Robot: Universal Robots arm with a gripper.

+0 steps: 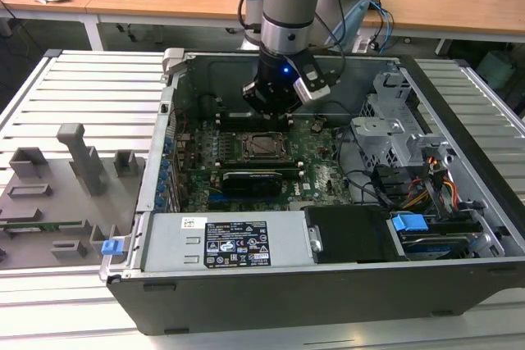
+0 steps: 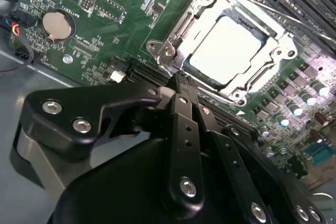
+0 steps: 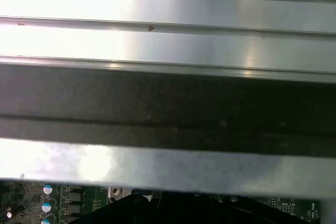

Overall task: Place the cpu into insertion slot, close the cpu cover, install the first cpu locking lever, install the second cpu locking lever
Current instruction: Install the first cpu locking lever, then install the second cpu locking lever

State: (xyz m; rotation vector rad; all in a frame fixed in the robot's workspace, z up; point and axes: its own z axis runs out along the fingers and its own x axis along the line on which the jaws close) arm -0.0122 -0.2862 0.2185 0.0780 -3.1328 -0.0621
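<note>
Silvery cpu (image 2: 226, 48) seated in insertion slot (image 2: 173, 38), just beyond closed, empty pincer (image 2: 178, 80).

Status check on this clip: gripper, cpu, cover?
Gripper jaws shut, empty, tips at the socket's edge. Cpu seated in the slot, cover down over it. Nothing in the way.

An open computer case (image 1: 328, 284) is lying on a slatted metal table (image 1: 90, 92), its green motherboard (image 1: 316, 165) facing up. The arm is reaching down into the case, its gripper (image 1: 269, 114) hanging just above the board, near the far edge of the insertion slot (image 1: 261, 147). The cpu (image 1: 262, 145) is sitting in that slot, silvery top showing. Grey fixtures (image 1: 82, 157) are standing at the exterior view's left.
</note>
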